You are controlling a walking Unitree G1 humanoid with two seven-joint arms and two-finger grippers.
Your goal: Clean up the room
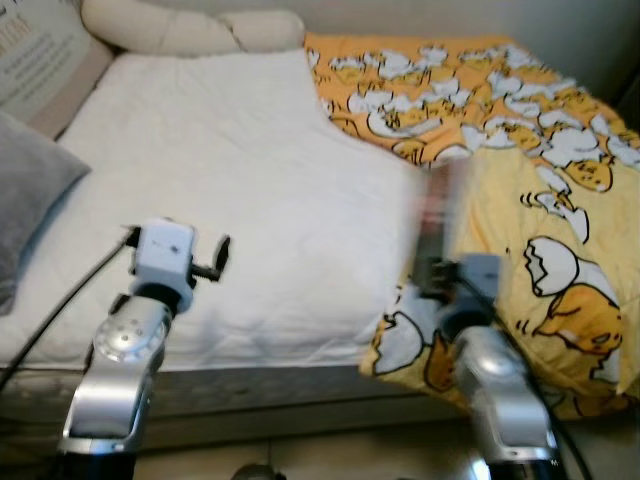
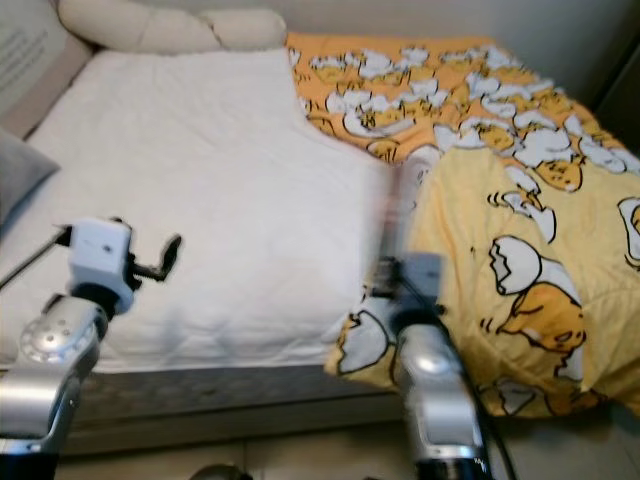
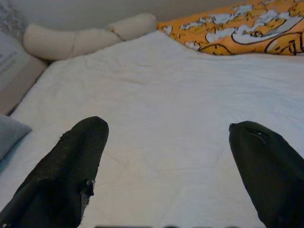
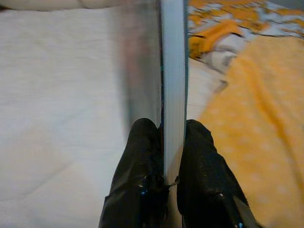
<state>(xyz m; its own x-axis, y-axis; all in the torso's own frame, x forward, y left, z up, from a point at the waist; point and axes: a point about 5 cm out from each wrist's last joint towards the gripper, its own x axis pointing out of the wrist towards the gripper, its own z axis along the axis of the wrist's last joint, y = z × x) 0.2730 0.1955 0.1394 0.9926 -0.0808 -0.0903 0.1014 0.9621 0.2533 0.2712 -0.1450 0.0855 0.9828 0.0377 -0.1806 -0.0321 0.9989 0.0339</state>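
My right gripper (image 4: 172,126) is shut on a thin book (image 4: 172,71), held upright on its edge with the white page block facing the wrist camera. In the left eye view the book (image 1: 437,215) is a blurred strip above the right wrist, over the line where the white sheet (image 1: 230,180) meets the yellow egg-print duvet (image 1: 560,200). My left gripper (image 3: 166,130) is open, with nothing between its fingers. It hovers over the white sheet near the bed's front edge.
A long cream bolster (image 1: 180,28) lies at the head of the bed. A grey pillow (image 1: 30,190) and a printed cushion (image 1: 40,50) sit at the left. The duvet hangs over the bed's front right edge. A strip of floor (image 1: 330,455) runs below the bed frame.
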